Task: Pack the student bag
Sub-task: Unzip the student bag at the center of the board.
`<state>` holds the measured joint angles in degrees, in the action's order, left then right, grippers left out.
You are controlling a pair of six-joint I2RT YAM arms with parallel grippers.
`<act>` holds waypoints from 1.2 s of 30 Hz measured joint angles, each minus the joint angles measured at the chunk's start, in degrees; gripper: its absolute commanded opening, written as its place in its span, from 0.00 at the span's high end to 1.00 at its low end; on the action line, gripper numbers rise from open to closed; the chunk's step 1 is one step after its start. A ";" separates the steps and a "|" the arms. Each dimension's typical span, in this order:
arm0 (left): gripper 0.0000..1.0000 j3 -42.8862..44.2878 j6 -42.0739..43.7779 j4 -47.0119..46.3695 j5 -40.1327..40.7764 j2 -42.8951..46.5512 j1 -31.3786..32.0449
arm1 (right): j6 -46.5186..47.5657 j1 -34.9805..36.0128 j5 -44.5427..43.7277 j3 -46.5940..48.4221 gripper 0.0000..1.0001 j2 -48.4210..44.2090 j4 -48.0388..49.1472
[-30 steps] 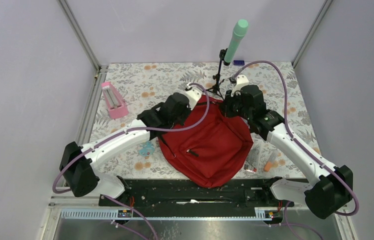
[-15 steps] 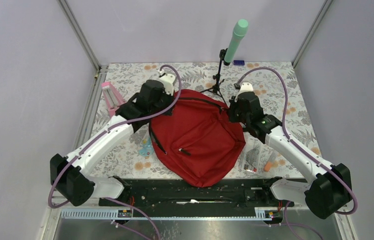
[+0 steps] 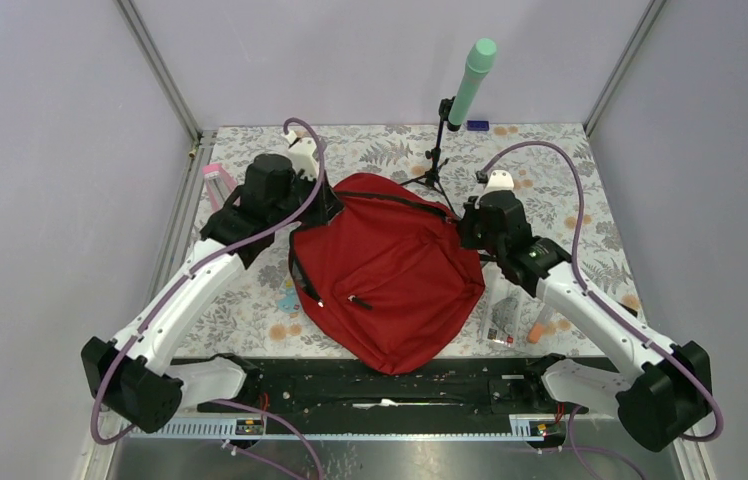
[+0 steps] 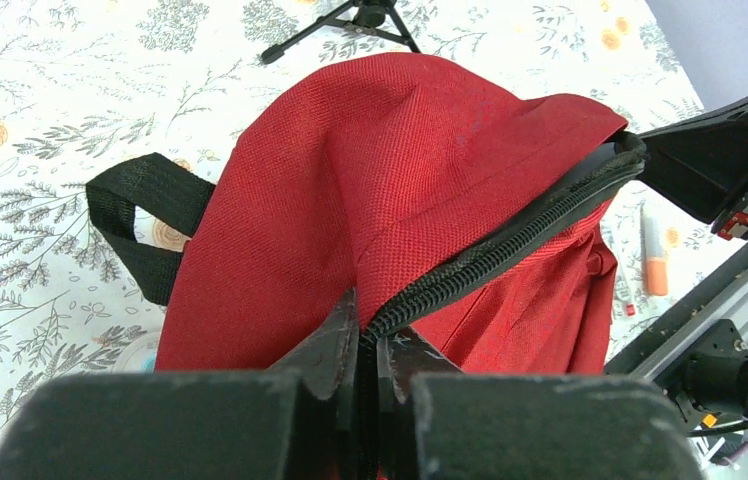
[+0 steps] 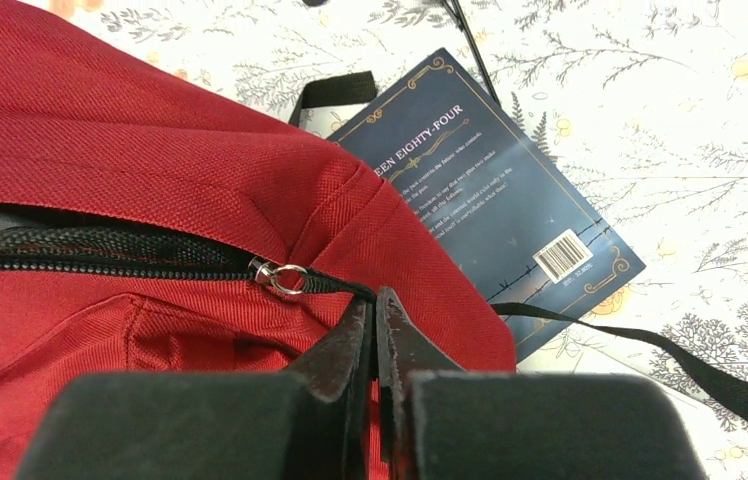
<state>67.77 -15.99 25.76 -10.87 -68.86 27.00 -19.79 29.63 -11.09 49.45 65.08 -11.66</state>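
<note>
The dark-red student bag (image 3: 390, 280) lies in the middle of the floral table, stretched between both arms. My left gripper (image 3: 328, 208) is shut on the bag's black zipper edge (image 4: 510, 245) at its top left; in the left wrist view the jaws (image 4: 368, 335) pinch the zipper tape. My right gripper (image 3: 465, 228) is shut on the black pull cord of the zipper slider (image 5: 285, 277) at the bag's top right, seen up close in the right wrist view (image 5: 375, 300). A dark blue book (image 5: 490, 200) lies on the table just beyond the bag.
A black tripod (image 3: 437, 150) with a green cylinder (image 3: 472, 80) stands behind the bag. A pink object (image 3: 213, 178) is at far left. A teal item (image 3: 290, 298) lies left of the bag. A clear packet (image 3: 502, 315) and an orange marker (image 3: 538, 328) lie right.
My left gripper has moved left and away with the bag's zipper edge, stretching the bag wider to the left. My right gripper has stayed near the bag's top right corner.
</note>
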 measured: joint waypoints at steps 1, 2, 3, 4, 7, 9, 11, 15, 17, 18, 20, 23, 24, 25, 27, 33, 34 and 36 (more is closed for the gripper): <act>1.00 -0.24 -0.15 -0.24 -0.55 0.52 -0.13 | 0.26 0.00 -0.04 0.26 1.00 -0.55 -0.35; 1.00 -0.59 -0.22 -0.57 -0.94 1.11 -0.22 | 0.76 0.00 -0.09 0.79 1.00 -1.20 -1.01; 1.00 -0.90 -0.37 -0.72 -1.27 1.81 -0.28 | 1.42 0.00 -0.28 1.44 1.00 -1.92 -1.68; 1.00 -1.22 -0.46 -1.11 -1.73 2.54 -0.33 | 2.21 0.00 -0.50 2.29 1.00 -2.60 -2.40; 1.00 -2.34 -1.27 -3.26 -3.89 5.51 -0.44 | 5.09 0.04 -2.29 6.64 1.00 -4.70 -4.42; 1.00 -3.10 -2.27 -4.66 -4.66 7.50 -0.50 | 6.97 0.04 -3.23 10.56 1.00 -5.05 -5.22; 1.00 -4.07 -3.21 -5.99 -5.31 9.33 -0.57 | 8.70 0.04 -3.58 14.86 1.00 -4.42 -6.10; 1.00 -7.13 -5.16 -7.98 -6.12 12.41 -0.74 | 11.30 0.07 -4.04 23.78 1.00 0.94 -8.15; 1.00 -9.62 -6.56 -8.59 -6.40 13.73 -0.94 | 12.00 0.07 -4.00 27.39 1.00 5.07 -9.81; 1.00 -11.26 -7.17 -8.94 -6.38 14.25 -1.01 | 12.17 0.07 -3.96 28.85 1.00 7.48 -10.45; 1.00 -14.27 -8.44 -9.16 -5.95 14.91 -1.22 | 12.26 0.07 -3.67 30.29 0.91 11.82 -11.17; 0.93 -17.29 -9.55 -8.17 -4.90 14.47 -1.46 | 11.98 0.07 -3.02 30.40 0.66 16.94 -12.72; 0.83 -17.68 -9.55 -7.04 -4.35 14.01 -1.51 | 11.98 0.04 -3.43 30.40 0.56 18.25 -13.46; 0.71 -17.70 -9.46 -5.97 -3.93 13.64 -1.66 | 11.93 -0.13 -3.85 30.40 0.49 19.06 -14.08; 0.40 -17.70 -9.11 -4.42 -3.19 12.87 -2.12 | 12.09 -0.63 -4.90 30.40 0.31 19.41 -15.15; 0.01 -16.59 -6.91 -1.60 0.00 12.68 -2.40 | 12.41 -0.94 -6.38 29.70 0.11 15.91 -15.04; 0.01 -16.24 -6.36 -1.33 1.07 13.00 -2.40 | 12.35 -0.94 -6.36 28.85 0.11 14.29 -14.88; 0.01 -15.61 -5.33 -0.85 4.00 14.80 -2.64 | 11.74 -0.94 -5.81 26.47 0.11 10.34 -14.51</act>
<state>52.16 -21.32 24.91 -6.87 -54.06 24.36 -8.05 28.69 -16.91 75.92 75.42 -26.17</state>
